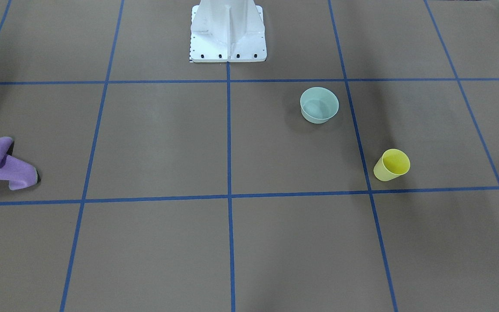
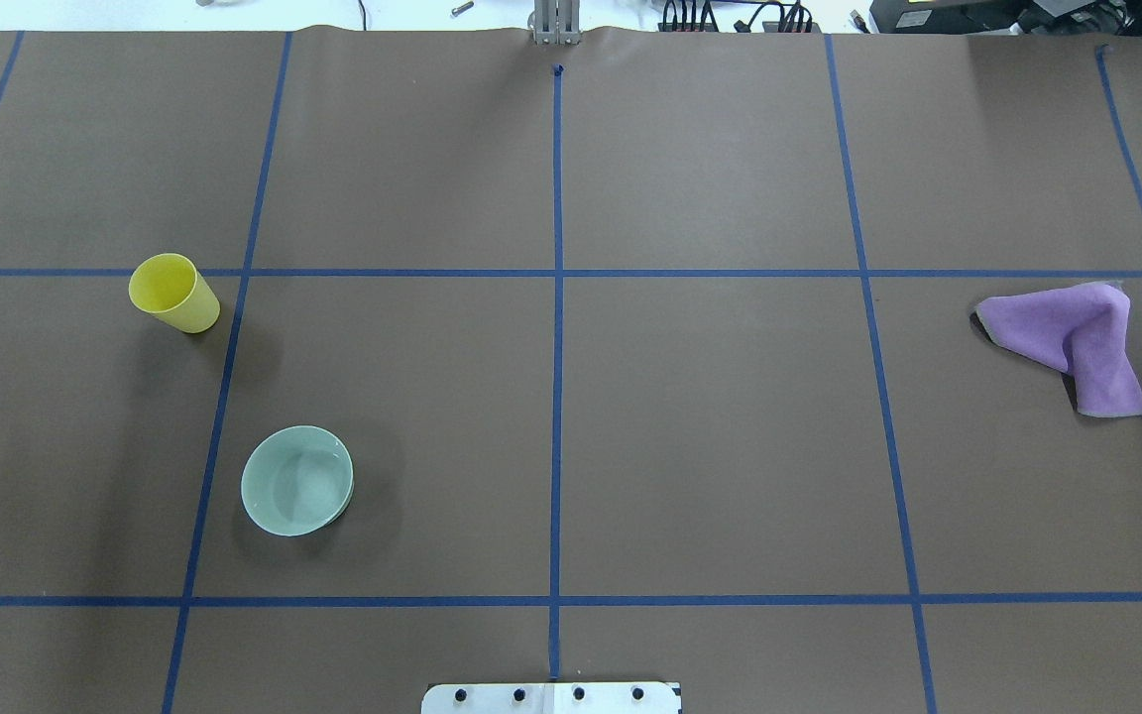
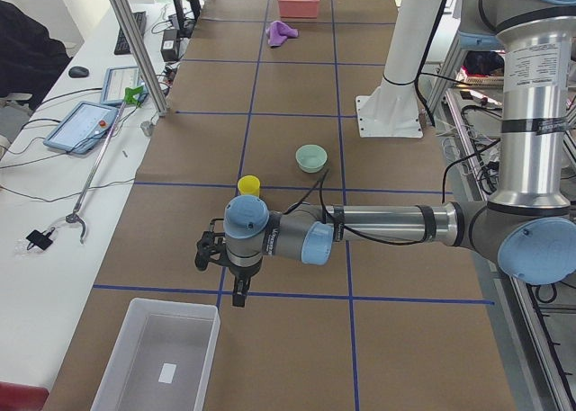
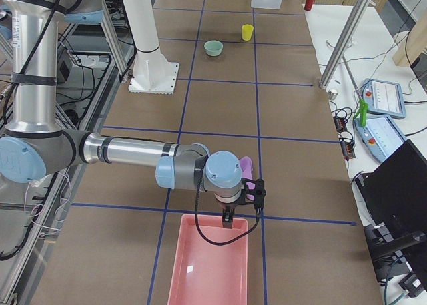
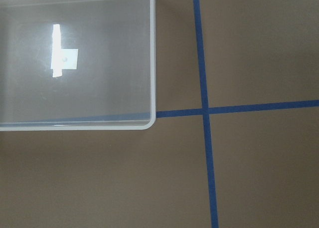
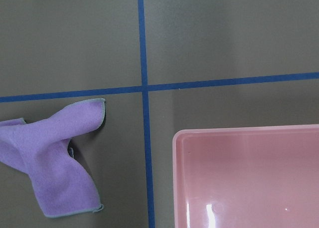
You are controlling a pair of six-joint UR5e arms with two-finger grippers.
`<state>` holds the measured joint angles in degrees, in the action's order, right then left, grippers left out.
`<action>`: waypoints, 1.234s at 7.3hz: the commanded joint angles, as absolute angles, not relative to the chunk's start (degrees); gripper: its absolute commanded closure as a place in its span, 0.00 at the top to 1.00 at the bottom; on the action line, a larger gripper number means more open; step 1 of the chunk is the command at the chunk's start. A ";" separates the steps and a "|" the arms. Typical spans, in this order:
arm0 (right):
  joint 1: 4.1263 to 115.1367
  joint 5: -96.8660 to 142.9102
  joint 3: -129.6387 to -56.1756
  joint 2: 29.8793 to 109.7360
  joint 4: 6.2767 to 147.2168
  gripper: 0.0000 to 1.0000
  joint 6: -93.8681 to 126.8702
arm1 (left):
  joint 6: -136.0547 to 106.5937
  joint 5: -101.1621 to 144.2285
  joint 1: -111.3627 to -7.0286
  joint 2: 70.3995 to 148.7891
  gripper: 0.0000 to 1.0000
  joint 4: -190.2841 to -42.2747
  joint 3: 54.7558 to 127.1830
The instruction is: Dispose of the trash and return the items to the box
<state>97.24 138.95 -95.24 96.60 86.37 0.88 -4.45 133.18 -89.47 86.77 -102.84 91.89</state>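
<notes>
Hanging beside a corner of the clear bin (image 3: 171, 305), the left gripper (image 3: 238, 298) seems parked by its drop-off, and the right gripper (image 4: 228, 220) hangs likewise over the pink bin's (image 4: 175, 265) rim. Whether either gripper is wide or narrow cannot be told here. The yellow cup (image 2: 172, 293) and green bowl (image 2: 295, 480) stand upright and apart on the left arm's side. The purple cloth (image 2: 1077, 332) lies crumpled just beside the pink bin. Bare tabletop (image 2: 710, 446) surrounds each, so approaches look unobstructed.

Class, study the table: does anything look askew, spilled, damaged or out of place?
Only the purple cloth: it lies crumpled and folded over itself on the table beside the pink bin, not in it. The yellow cup and green bowl stand upright; nothing spilled.
</notes>
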 commanded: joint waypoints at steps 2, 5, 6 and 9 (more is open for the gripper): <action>97.21 139.04 -95.36 96.68 86.40 1.00 0.88 | -4.48 133.24 -89.47 86.75 0.99 -102.66 91.85; 97.21 138.96 -96.06 96.68 86.48 1.00 0.97 | -4.13 132.89 -89.39 86.75 0.99 -102.74 91.85; 97.21 138.96 -96.15 96.68 86.48 1.00 0.97 | -4.22 132.80 -89.38 87.36 0.99 -102.74 91.93; 97.21 139.04 -96.24 96.68 86.75 1.00 0.97 | -3.79 133.93 -89.56 86.67 0.99 -102.91 91.58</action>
